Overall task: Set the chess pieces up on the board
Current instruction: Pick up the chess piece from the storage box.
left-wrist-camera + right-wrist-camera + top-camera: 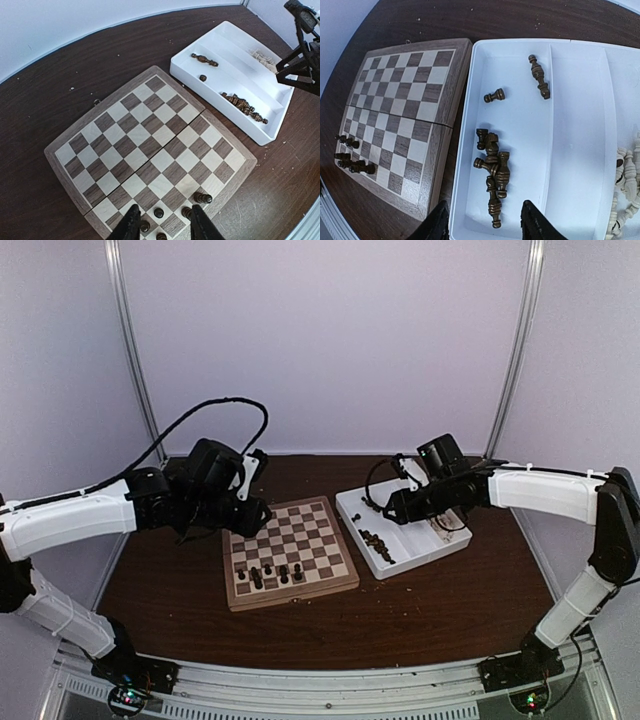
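Holding the left gripper (pixel 164 207) part-open and empty above the board (pixel 150 145), straddling a few dark chess pieces (pixel 202 198) standing on the rows nearest the arms, cropping some at the bottom edge; poising the right gripper (pixel 484 202), jaws parted, over a heap of more dark pieces lying in the white tray (pixel 570 150) just beside the board, apparently touching none; showing pale pieces (pixel 625 170) only partly at the right edge; leaving piece types too small to tell from above

White walls (pixel 320 340); dark wooden table (pixel 420 625)
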Controlling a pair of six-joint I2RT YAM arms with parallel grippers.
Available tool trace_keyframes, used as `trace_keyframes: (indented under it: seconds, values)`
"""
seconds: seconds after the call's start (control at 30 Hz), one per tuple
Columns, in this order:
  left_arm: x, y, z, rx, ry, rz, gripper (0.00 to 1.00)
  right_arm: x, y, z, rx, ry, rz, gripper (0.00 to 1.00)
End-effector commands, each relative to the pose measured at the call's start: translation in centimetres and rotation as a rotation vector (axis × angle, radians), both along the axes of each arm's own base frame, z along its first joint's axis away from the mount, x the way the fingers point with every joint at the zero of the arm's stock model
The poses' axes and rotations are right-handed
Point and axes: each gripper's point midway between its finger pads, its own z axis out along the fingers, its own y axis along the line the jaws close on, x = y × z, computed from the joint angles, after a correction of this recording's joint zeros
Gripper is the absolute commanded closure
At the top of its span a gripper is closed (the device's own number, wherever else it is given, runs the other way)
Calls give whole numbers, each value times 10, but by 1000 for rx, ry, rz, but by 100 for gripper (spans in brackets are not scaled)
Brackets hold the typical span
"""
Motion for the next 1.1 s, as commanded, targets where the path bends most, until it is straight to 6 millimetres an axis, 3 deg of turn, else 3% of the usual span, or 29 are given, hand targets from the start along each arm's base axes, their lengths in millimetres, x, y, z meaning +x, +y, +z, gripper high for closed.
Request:
trace_keyframes:
  seconds: [0.0, 0.23, 0.5, 1.07]
  values:
    - [3, -4, 16, -60, -56, -23, 65, -15, -2, -22, -52, 135, 31, 53]
    - [2, -1, 18, -64, -70, -23, 65, -19, -6, -62, -126, 223, 13, 62]
    - [-1, 4, 22, -84, -94, -16, 65, -10, -3, -92, -198, 250, 3, 72]
    - [-2, 6, 19, -76, -88, -13, 64, -4, 2, -114, -246, 270, 17, 77]
